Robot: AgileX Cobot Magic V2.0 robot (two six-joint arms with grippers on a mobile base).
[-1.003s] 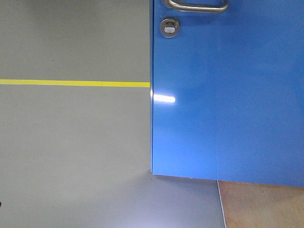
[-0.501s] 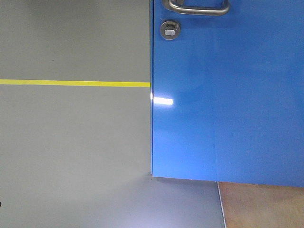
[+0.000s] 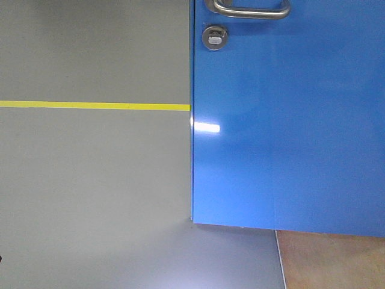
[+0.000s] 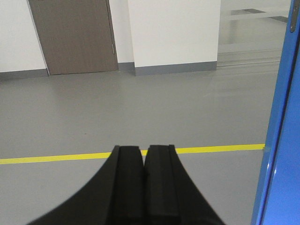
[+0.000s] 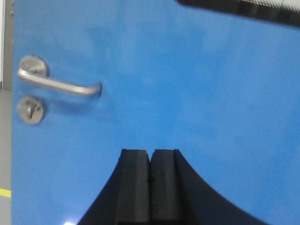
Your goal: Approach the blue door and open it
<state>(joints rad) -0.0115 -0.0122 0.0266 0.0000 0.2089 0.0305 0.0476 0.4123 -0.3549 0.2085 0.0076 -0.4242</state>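
Observation:
The glossy blue door (image 3: 289, 132) fills the right of the front view, its silver lever handle (image 3: 249, 9) at the top edge and a round thumb-turn lock (image 3: 215, 37) below. In the right wrist view the door (image 5: 187, 84) fills the frame, with the handle (image 5: 58, 84) and lock (image 5: 30, 109) up left of my right gripper (image 5: 150, 154), which is shut and empty. My left gripper (image 4: 143, 151) is shut and empty too, pointing at open floor, with the door's edge (image 4: 281, 140) at its right.
A yellow floor line (image 3: 90, 106) runs across the grey floor left of the door. A pale wooden surface (image 3: 334, 262) shows below the door at the bottom right. Far off are a brown door (image 4: 75, 35) and a white wall (image 4: 173, 33).
Almost nothing differs; the bright reflection on the door has shifted slightly left since a second ago.

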